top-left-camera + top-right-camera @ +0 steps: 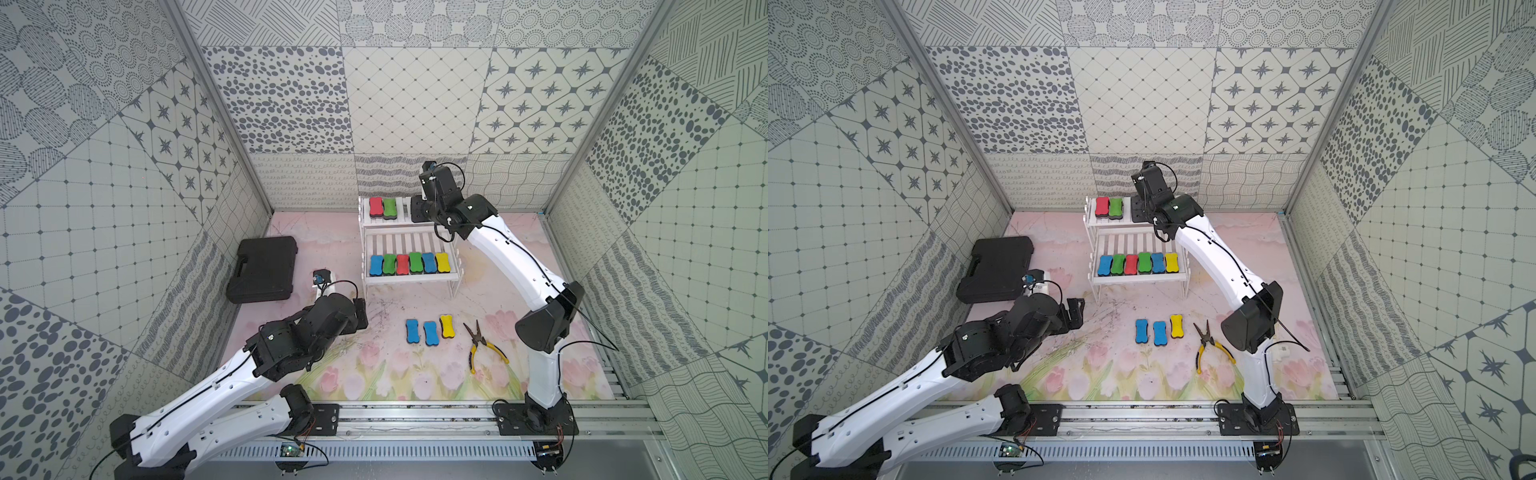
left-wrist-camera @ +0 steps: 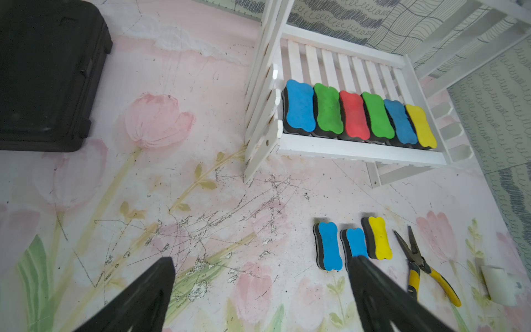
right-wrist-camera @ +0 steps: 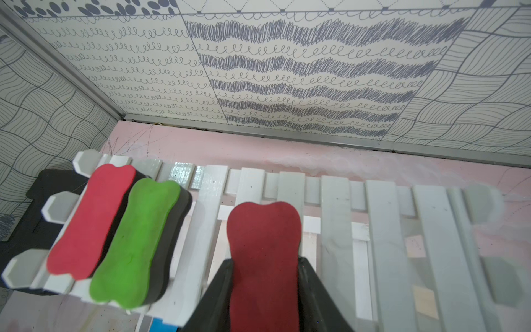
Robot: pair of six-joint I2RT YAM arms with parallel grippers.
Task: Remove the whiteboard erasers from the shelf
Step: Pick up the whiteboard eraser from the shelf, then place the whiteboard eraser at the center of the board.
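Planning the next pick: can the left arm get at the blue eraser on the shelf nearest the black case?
Probably yes. The left pincer is open above the mat near the shelf, nothing lies between, and the blue eraser lies uncovered; only the side rail and the green eraser crowd it.

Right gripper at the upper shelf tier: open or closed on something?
Shut on a red eraser: in the right wrist view the right gripper presses against both its sides.
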